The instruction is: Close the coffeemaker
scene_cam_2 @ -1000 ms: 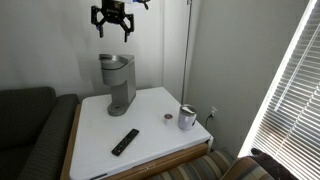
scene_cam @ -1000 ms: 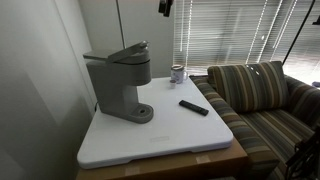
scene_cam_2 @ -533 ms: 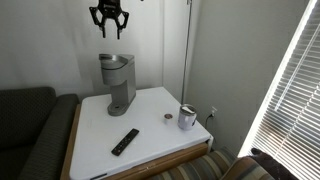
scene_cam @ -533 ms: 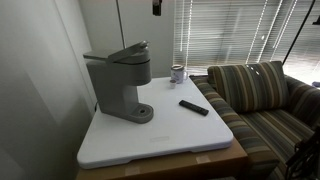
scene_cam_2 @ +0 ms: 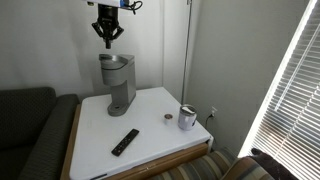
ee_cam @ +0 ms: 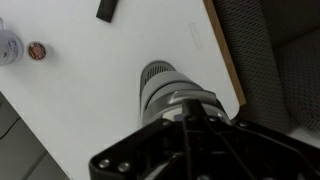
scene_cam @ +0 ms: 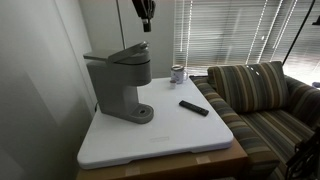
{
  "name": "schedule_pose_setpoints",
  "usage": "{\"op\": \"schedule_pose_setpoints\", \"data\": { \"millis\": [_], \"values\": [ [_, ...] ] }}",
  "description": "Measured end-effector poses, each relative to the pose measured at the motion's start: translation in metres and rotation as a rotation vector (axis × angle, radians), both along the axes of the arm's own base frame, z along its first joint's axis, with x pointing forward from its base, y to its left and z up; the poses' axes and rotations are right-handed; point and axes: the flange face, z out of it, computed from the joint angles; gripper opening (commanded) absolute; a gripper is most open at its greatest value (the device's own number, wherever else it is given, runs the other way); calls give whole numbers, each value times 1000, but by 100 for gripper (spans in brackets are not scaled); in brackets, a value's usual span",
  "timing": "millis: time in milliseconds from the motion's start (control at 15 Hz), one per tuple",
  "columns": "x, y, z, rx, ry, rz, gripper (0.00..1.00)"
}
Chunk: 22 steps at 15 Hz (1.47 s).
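Observation:
The grey coffeemaker (scene_cam: 118, 88) stands at the back of the white table (scene_cam: 165, 135), its hinged lid (scene_cam: 128, 50) tilted up at the head. It also shows in an exterior view (scene_cam_2: 118, 80). My gripper (scene_cam: 146, 27) hangs in the air just above the raised lid, fingers together and holding nothing; it does not touch the machine. In an exterior view the gripper (scene_cam_2: 108, 42) hangs straight over the head. The wrist view looks down past the shut gripper (ee_cam: 188, 105) onto the coffeemaker (ee_cam: 165, 85) directly below.
A black remote (scene_cam: 194, 107) lies on the table in front of the machine, and a small white mug (scene_cam: 178, 72) stands near the far corner with a small round piece (scene_cam_2: 168, 117) beside it. A striped sofa (scene_cam: 260, 95) adjoins one side, a dark couch (scene_cam_2: 30, 120) the other.
The gripper has come down and across toward the coffeemaker's head. Its fingers have gone from wide open to shut.

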Motion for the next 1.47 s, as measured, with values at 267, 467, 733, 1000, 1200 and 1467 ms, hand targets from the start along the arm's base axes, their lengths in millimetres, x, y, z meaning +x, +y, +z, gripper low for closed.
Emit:
{"op": "schedule_pose_setpoints", "data": {
  "millis": [267,467,733,1000,1200,1467],
  "values": [
    [0,10,4,-7,5,-74,0],
    [2,12,5,-6,-2,-103,0],
    [4,14,-5,-10,10,-110,0],
    [7,15,-32,-17,42,-110,0],
    [8,15,-38,-20,53,-110,0],
    [8,13,-41,-22,58,-113,0]
  ]
}}
